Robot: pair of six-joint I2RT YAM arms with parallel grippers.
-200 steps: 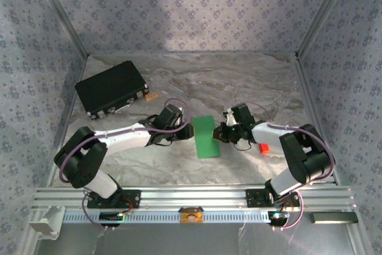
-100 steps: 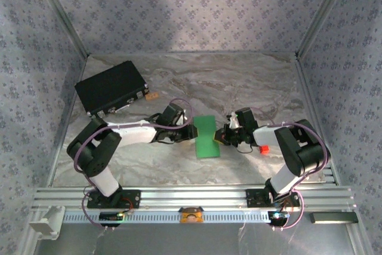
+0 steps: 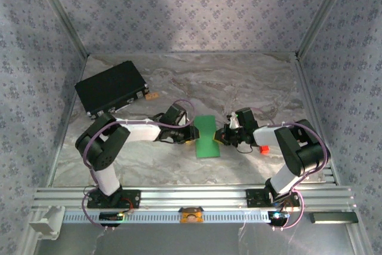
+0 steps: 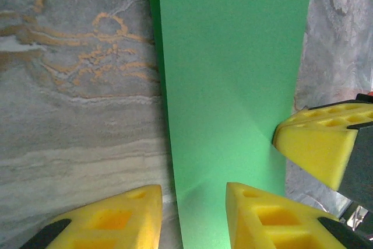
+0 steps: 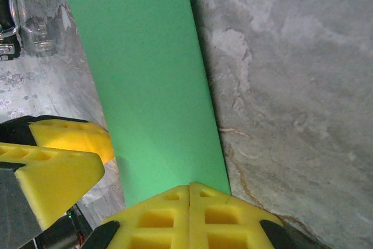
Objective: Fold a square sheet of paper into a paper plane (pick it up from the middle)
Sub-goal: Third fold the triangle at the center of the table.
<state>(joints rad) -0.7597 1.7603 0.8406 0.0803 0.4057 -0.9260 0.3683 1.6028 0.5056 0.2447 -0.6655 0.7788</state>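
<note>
The square sheet of paper (image 3: 206,137) lies at the table's middle as a narrow bright green rectangle, flat on the marble top. My left gripper (image 3: 190,135) is at its left long edge, open: in the left wrist view (image 4: 192,193) one yellow pad rests over the green paper (image 4: 233,86) and the other over bare table, the paper's edge running between them. My right gripper (image 3: 222,137) is at the opposite edge, shut, its joined tips (image 5: 189,188) down at the paper's (image 5: 145,86) rim. Whether they pinch it I cannot tell.
A black rectangular case (image 3: 111,89) lies at the back left with a small orange tag (image 3: 151,95) beside it. A small red block (image 3: 262,148) sits right of my right gripper. The metal rail (image 3: 191,195) with the arm bases runs along the near edge.
My left gripper has slid right until it straddles the paper's left edge, and its jaws have narrowed. The right gripper has shifted slightly towards the paper's right edge, still shut.
</note>
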